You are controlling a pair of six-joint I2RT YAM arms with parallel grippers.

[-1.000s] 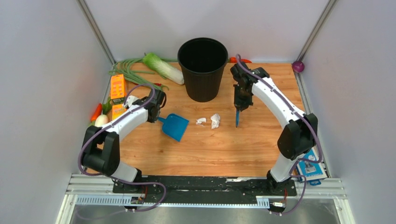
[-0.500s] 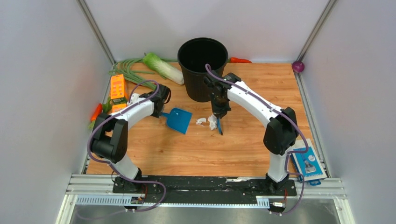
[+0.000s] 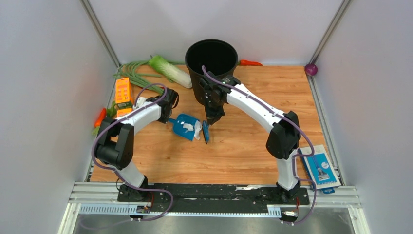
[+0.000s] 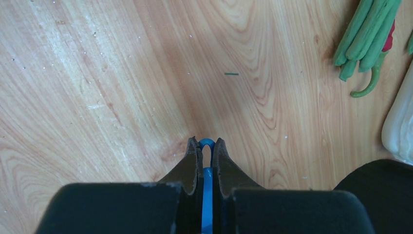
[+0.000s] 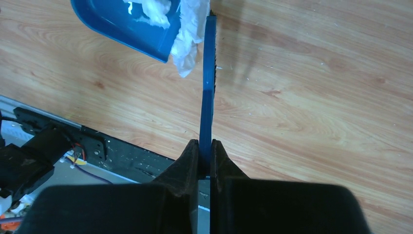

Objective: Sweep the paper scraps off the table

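The blue dustpan lies on the table left of centre. My left gripper is shut on its handle. My right gripper is shut on a thin blue brush, whose end stands at the pan's mouth. One white paper scrap lies inside the pan. A second scrap rests on the pan's lip against the brush. In the right wrist view the brush presses that scrap at the pan's edge, with the other scrap inside.
A black bin stands at the back centre, just behind my right arm. A cabbage, green beans, orange boxes and carrots sit at the back left. A blue-and-white card lies off the right edge.
My right gripper has swept the brush leftward, pushing both scraps from the table into and onto the dustpan. The left gripper has shifted the pan slightly toward them.
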